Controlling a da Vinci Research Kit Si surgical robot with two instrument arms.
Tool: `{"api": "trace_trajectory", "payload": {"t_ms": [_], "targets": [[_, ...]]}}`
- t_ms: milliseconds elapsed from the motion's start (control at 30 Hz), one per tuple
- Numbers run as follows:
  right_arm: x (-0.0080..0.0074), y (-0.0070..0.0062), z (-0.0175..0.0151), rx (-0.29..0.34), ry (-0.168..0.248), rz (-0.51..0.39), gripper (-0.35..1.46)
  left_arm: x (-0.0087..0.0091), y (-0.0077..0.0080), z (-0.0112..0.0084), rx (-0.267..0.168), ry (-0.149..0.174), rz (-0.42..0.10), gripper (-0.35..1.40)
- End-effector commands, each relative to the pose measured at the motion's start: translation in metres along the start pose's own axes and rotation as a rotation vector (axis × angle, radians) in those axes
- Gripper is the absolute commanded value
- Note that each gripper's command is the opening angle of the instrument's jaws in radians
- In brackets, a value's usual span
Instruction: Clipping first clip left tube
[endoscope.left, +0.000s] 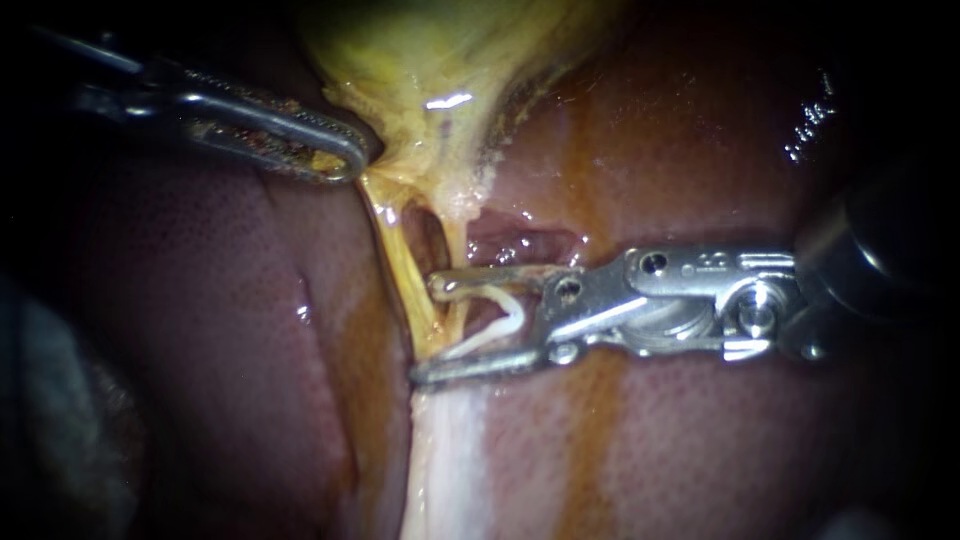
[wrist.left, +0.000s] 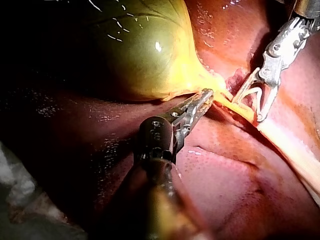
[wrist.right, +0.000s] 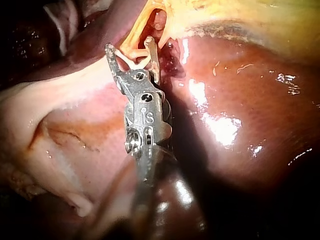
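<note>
The left instrument (endoscope.left: 350, 158) comes in from the upper left, and its jaws are pressed together on the yellow lower end of the gallbladder (endoscope.left: 430, 60), just where it narrows. Below that grip the yellow tissue splits into two thin strands with a dark gap between them. The left tube (endoscope.left: 398, 255) is the strand that runs down from the held spot across the liver (endoscope.left: 200, 330) to a pale band of tissue. The right instrument (endoscope.left: 432, 328) reaches in level from the right. Its jaws stand wide apart and carry a white clip (endoscope.left: 508, 312), a V whose bend sits deep in the jaws and whose two legs run out along them. The left tube crosses the mouth of these jaws near their tips, one jaw above it and one below, and the clip is not squeezed. In the right wrist view the orange-yellow tube (wrist.right: 131, 47) passes between the two jaw tips ahead of the clip's bend. Whether the clip's legs reach fully past the tube cannot be told.
</note>
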Motion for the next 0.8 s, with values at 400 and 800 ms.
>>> {"api": "trace_trajectory", "payload": {"t_ms": [400, 800], "targets": [[0.0009, 0.0003, 0.0033, 0.105, 0.023, -0.033, 0.48, 0.0001, 0.0001, 0.0001, 0.001, 0.0, -0.001, -0.35], [0.0024, -0.0013, 0.0046, 0.129, 0.06, -0.034, 0.48, 0.0001, 0.0001, 0.0003, 0.005, 0.001, -0.001, -0.35]]}}
